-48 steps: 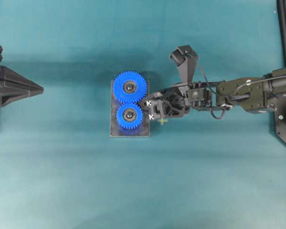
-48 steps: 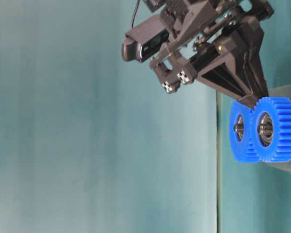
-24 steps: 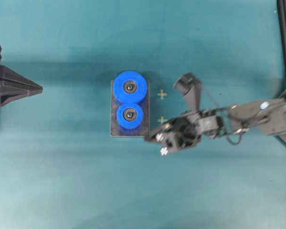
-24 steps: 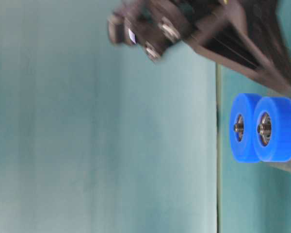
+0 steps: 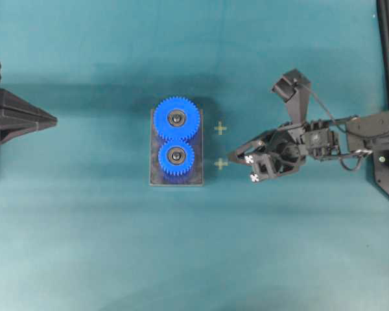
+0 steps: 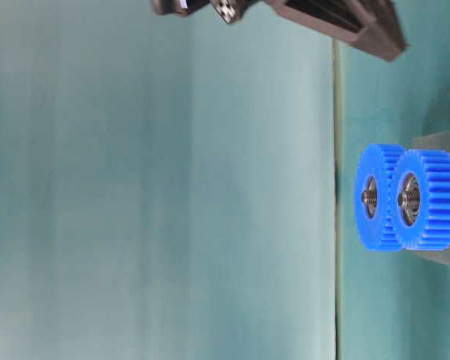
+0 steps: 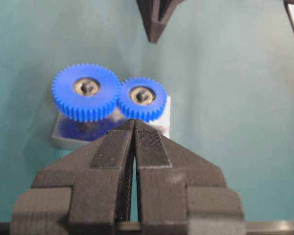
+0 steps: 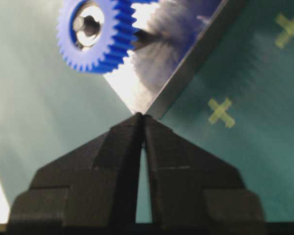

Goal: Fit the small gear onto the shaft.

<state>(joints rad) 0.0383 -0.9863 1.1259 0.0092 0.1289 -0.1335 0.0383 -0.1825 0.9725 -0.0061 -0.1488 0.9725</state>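
Item: small gear (image 5: 176,156), seated on shaft (image 5: 176,155) on grey plate (image 5: 196,178), meshing large gear (image 5: 176,118); my right gripper (image 5: 244,165) empty, fingertips touching, nearby; left gripper (image 7: 134,128) clenched; I judge fitting done, next only parking.

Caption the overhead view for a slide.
Small gear seated on plate, meshed with large gear; right end effector clear, empty.

In the right wrist view the small gear (image 8: 95,34) is cut by the top edge at twelve o'clock. The shaft (image 7: 142,95) shows only its tip. The right gripper (image 6: 232,9) is cropped at table level.
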